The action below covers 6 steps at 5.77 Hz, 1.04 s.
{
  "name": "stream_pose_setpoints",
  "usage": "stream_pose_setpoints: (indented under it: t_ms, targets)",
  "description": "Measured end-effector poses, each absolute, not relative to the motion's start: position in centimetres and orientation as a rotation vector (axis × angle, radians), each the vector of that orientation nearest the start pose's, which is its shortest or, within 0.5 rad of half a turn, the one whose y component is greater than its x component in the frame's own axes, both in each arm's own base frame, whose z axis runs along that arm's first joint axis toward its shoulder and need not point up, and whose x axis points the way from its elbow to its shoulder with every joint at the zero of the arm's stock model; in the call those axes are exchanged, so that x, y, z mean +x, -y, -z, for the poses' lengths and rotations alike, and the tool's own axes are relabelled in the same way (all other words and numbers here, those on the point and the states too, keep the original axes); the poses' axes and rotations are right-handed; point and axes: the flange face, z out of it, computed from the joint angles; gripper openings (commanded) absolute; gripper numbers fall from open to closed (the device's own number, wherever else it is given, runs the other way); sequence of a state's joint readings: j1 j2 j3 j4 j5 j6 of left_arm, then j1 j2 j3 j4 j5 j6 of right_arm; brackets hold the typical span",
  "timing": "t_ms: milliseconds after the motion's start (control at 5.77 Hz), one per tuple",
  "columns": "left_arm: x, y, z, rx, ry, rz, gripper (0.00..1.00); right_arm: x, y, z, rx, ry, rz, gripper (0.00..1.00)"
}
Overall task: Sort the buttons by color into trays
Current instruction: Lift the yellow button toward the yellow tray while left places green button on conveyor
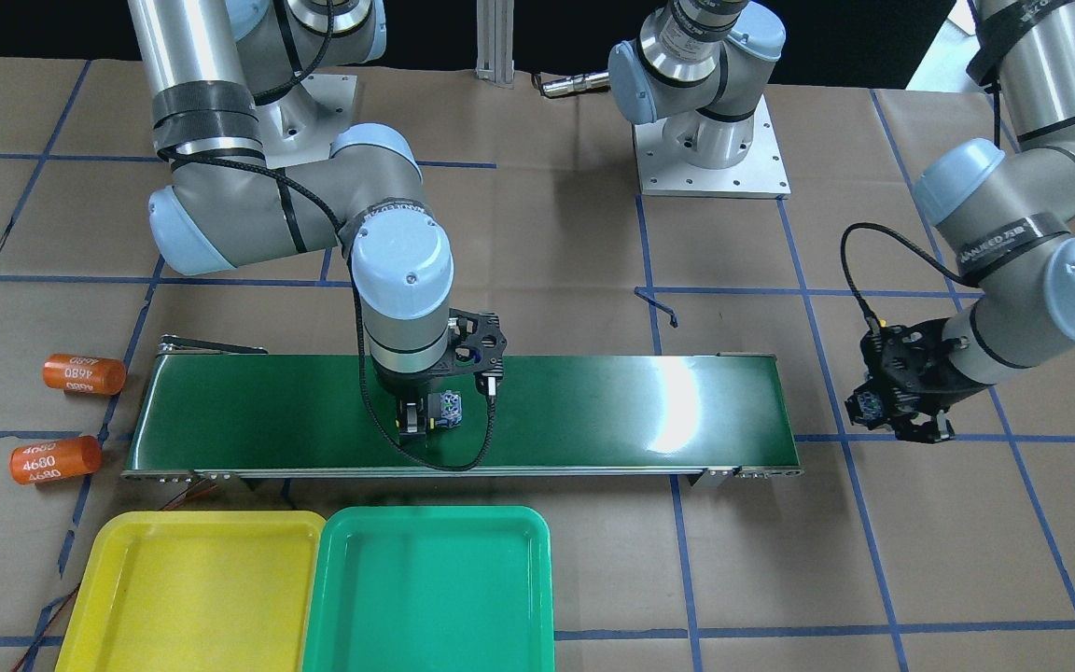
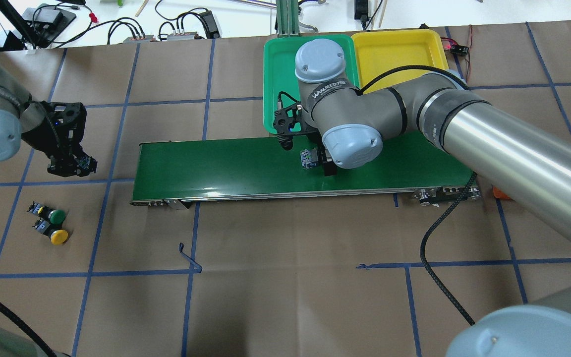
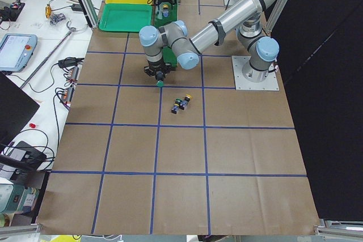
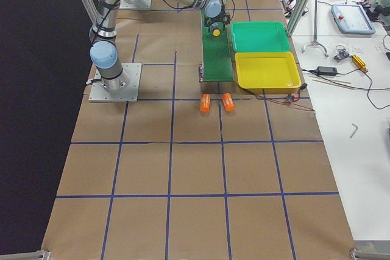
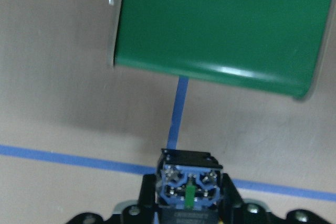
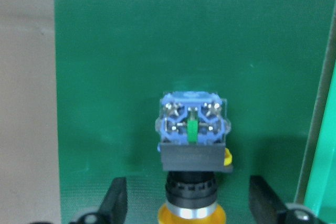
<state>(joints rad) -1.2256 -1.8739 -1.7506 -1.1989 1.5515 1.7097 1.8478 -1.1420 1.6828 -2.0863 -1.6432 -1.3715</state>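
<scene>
A yellow-capped button (image 6: pixel 192 150) sits on the belt between the fingers (image 6: pixel 118 200) of my right gripper (image 1: pixel 430 415), which is open and clear of it on both sides. My left gripper (image 2: pixel 75 163) hangs over the paper off the belt's end, shut on a green-capped button (image 5: pixel 189 184) whose cap (image 3: pixel 160 85) points away from the belt. Two more buttons, one green (image 2: pixel 52 216) and one yellow (image 2: pixel 55 236), lie on the paper close to the left gripper. The yellow tray (image 1: pixel 127 597) and the green tray (image 1: pixel 351 597) sit side by side beyond the belt.
The long dark green conveyor belt (image 1: pixel 612 411) crosses the middle of the table. Two orange cylinders printed 4680 (image 1: pixel 85 373) (image 1: pixel 52 460) lie off its end near the yellow tray. A black cable (image 2: pixel 431 258) trails over the paper by the right arm.
</scene>
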Motion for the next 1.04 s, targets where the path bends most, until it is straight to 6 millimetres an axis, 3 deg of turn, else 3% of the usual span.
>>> stream_pose_setpoints:
  t_ms: [173,347,520,693,1040]
  targets:
    - [0.1,57.6,-28.1,2.032,-2.538,-0.075,0.12,27.2,55.5,-24.8,-2.32,-2.187,-0.099,0.12]
    - [-5.2,57.2,-27.8,2.051,-2.519,-0.088,0.24,25.8,55.8,-25.7,-2.319,-2.217,-0.097,0.11]
    - [-8.1,56.7,-27.2,2.073,-2.493,-0.094,0.55,24.0,56.3,-27.8,-2.323,-2.266,-0.07,0.11]
    - [-9.3,56.4,-26.5,2.076,-2.468,-0.071,0.78,20.9,57.3,-30.0,-2.311,-2.312,-0.03,0.11]
    - [-8.3,56.4,-26.7,2.025,-2.427,0.008,0.83,13.0,61.1,-31.6,-2.305,-2.337,0.046,0.11]
